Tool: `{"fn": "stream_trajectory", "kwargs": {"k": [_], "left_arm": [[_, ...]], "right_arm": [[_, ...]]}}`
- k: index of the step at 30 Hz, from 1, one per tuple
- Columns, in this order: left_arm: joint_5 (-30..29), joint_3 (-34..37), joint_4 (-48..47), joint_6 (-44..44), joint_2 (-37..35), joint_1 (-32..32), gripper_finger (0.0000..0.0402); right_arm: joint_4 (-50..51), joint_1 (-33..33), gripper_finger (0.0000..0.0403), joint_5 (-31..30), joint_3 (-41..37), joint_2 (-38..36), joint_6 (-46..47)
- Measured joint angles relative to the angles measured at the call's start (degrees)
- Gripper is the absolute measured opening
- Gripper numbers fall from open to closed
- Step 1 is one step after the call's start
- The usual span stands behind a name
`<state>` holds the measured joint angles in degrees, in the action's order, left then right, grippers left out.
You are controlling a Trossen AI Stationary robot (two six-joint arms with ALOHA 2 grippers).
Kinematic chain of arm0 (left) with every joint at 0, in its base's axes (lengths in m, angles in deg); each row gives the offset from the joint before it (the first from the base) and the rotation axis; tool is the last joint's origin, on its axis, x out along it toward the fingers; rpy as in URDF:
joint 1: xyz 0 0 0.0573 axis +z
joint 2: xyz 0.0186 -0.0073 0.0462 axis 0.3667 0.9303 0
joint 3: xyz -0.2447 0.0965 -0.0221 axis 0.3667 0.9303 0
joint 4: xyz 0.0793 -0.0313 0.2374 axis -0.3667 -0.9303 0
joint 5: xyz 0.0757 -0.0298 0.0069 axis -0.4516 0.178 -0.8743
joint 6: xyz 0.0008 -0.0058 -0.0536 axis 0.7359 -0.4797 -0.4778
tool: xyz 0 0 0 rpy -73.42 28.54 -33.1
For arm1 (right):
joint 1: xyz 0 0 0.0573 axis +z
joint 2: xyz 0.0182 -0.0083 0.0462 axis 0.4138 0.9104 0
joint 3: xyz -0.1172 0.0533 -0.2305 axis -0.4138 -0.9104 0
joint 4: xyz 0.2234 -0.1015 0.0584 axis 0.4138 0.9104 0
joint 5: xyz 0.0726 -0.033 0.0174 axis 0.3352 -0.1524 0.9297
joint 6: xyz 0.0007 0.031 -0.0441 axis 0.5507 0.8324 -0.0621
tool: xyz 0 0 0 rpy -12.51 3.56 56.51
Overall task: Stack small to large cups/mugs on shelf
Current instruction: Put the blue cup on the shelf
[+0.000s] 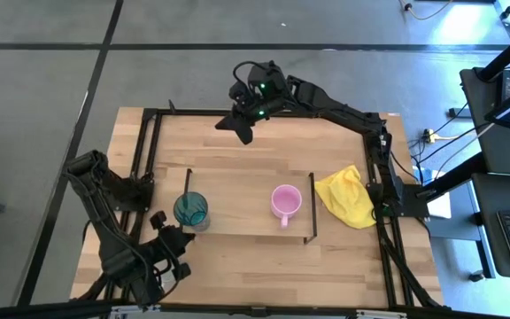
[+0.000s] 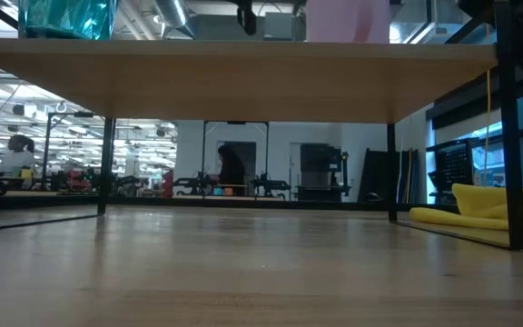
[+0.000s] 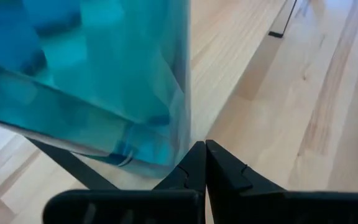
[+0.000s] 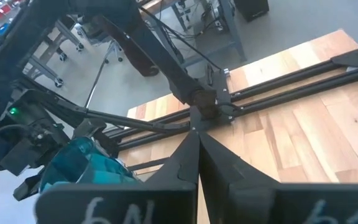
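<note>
Teal tumbler (image 1: 191, 211), pink mug (image 1: 285, 201) on shelf (image 1: 237, 217); yellow cloth (image 1: 348, 197) beside, apparently clear.

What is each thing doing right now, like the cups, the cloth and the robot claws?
Teal tumbler: upright on the shelf's left end, empty, not held.
Pink mug: upright on the shelf, empty, handle towards the table's front.
Shelf: standing on the table, carrying both cups.
Yellow cloth: crumpled on the table beside the shelf.
Left claw: shut, right beside the tumbler.
Right claw: shut, empty, raised over the table's far edge.
</note>
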<state>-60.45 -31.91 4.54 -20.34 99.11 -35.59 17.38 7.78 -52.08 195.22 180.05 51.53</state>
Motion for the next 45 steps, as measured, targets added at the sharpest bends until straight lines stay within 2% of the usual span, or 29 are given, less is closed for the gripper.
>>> {"fn": "stream_trajectory", "kwargs": {"k": [5, 12, 22, 45], "left_arm": [[-0.24, 1.91, -0.11, -0.24, -0.02, 0.48, 0.0001], [-4.14, 4.37, 0.29, -0.42, -0.02, 2.09, 0.0001], [-4.46, 6.33, 0.48, -0.25, -0.02, 4.05, 0.0001], [-6.33, 6.58, 1.48, 3.23, -0.02, 9.08, 0.0001]], "right_arm": [[0.26, 0.00, 0.0010, 0.00, 0.00, 0.00, -0.07], [0.91, 0.00, 0.0010, -0.02, 0.00, 0.00, 0.01], [2.62, 0.02, 0.0010, -0.11, 0.00, 0.00, 0.03], [3.32, 1.62, 0.0010, -1.49, 0.00, -0.04, -0.02]]}}
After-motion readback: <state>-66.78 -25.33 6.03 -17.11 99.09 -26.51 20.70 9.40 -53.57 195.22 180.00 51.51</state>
